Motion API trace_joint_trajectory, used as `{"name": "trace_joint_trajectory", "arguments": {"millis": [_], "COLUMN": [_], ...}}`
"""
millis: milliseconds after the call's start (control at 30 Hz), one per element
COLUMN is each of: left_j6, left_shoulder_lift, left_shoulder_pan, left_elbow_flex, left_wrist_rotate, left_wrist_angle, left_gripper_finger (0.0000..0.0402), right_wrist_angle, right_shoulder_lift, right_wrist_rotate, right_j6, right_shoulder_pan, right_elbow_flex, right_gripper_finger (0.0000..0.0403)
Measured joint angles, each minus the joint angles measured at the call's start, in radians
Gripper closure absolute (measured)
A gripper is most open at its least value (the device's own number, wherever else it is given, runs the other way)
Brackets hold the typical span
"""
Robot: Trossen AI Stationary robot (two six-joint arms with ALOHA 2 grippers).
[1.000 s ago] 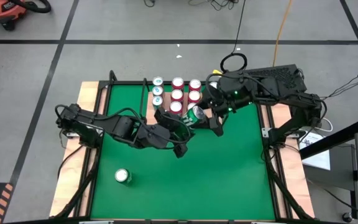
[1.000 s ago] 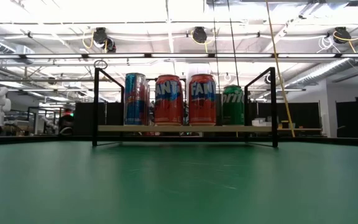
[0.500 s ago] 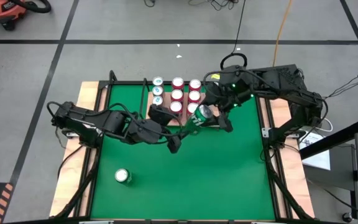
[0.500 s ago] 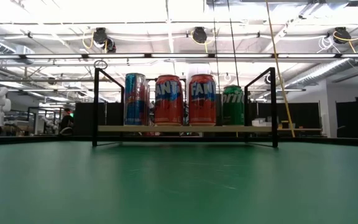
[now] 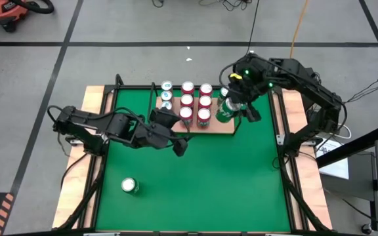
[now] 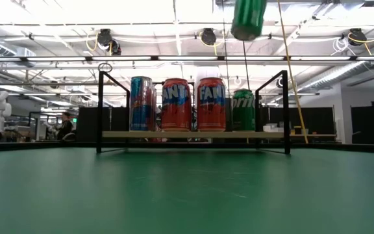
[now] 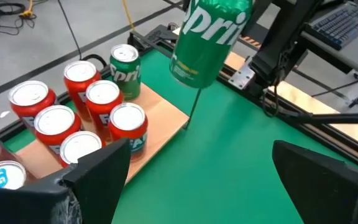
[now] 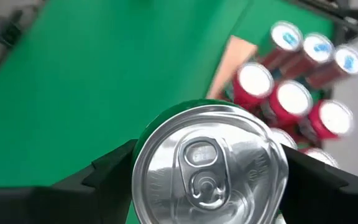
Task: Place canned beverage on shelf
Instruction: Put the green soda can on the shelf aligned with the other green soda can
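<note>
Overhead, fluorescent lights (image 6: 174, 13) brighten green mat (image 5: 195, 170), grey floor (image 5: 143, 26).

Green mat (image 5: 241, 177), shelf (image 5: 223, 126) with cans, stray can (image 5: 130, 186)

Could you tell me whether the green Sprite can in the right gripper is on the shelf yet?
Not yet. The green Sprite can hangs in the right gripper, well above the shelf.

**Green, red and blue cans on pale wood**

The raised can (image 7: 209, 38) is green with white lettering. The shelf (image 7: 164, 117) is light wood with black rails, bearing red cans (image 7: 128, 126), silver-topped. The mat (image 5: 195, 177) is green.
</note>
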Motion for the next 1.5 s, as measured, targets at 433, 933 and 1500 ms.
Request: {"name": "trace_joint_trajectory", "arguments": {"millis": [433,933,1500], "left_j6": [0.008,0.066,0.437], "left_shoulder_lift": [0.000,0.001,0.002], "left_shoulder_pan": [0.086,0.107,0.200], "left_elbow_flex": [0.000,0.000,0.000], "left_wrist_rotate": [0.062,0.088,0.351], "left_wrist_angle": [0.002,0.004,0.254], "left_gripper_finger": [0.0016,0.0016,0.0016], "right_wrist_angle": [0.036,0.141,0.176], "right_shoulder_lift": [0.007,0.004,-0.011], "right_wrist_rotate": [0.003,0.007,-0.094], "right_j6": [-0.195,-0.076,0.306], "right_shoulder_pan": [-0.130,-0.146,0.077], "right_elbow_flex": [-0.208,-0.285,0.042], "right_gripper_finger": [0.0110,0.0109,0.0108]}}
